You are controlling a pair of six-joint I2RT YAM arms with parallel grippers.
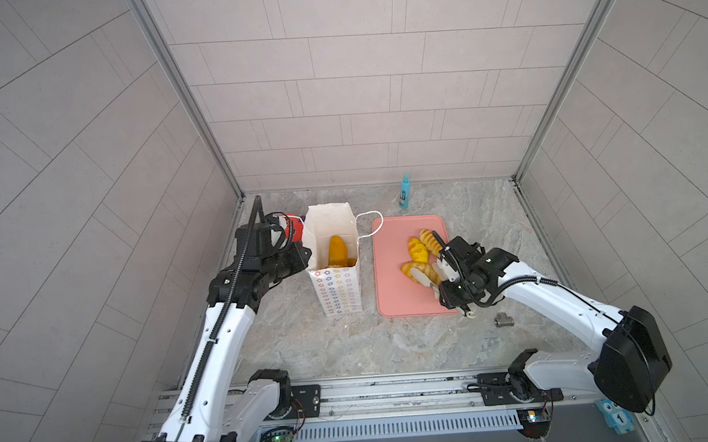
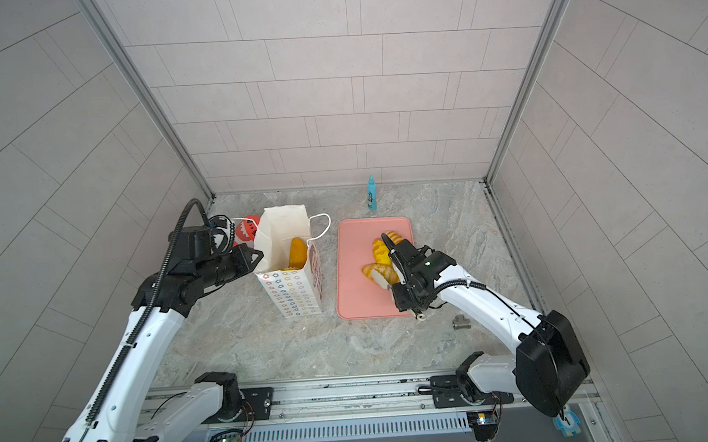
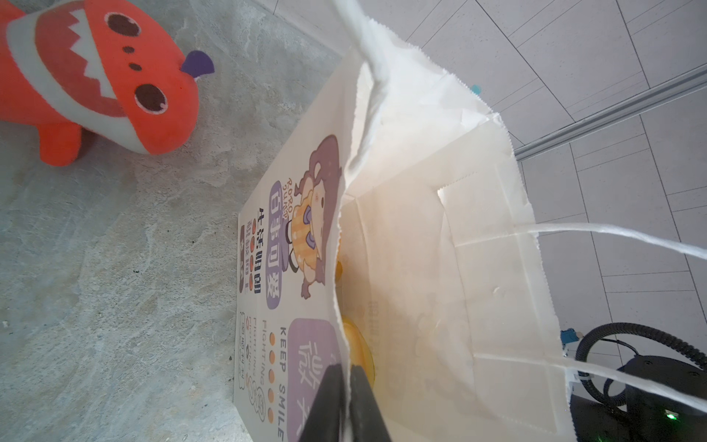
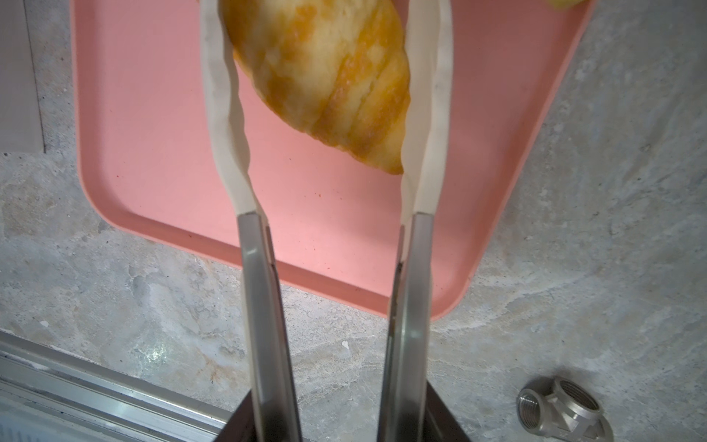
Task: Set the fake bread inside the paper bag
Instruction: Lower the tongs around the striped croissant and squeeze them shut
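Note:
The white paper bag (image 1: 337, 289) (image 2: 293, 293) (image 3: 421, 229) stands open on the stone table. My left gripper (image 3: 350, 382) (image 1: 306, 253) is shut on its left rim. A long golden loaf (image 1: 337, 250) (image 2: 298, 252) leans inside the bag. My right gripper (image 4: 340, 417) (image 1: 444, 275) is shut on a pair of metal tongs (image 4: 260, 306). Their white tips (image 4: 225, 114) sit on either side of a striped roll (image 4: 329, 76) (image 1: 419, 270) on the pink tray (image 1: 393, 294) and touch it. Two more yellow rolls (image 1: 418, 247) (image 2: 394, 236) lie just behind it.
A red-orange shark toy (image 3: 95, 76) (image 1: 292, 229) lies behind the bag, by the left arm. A blue bottle (image 1: 405, 190) stands at the back wall. A metal pipe fitting (image 1: 504, 319) (image 4: 562, 409) lies right of the tray's near corner.

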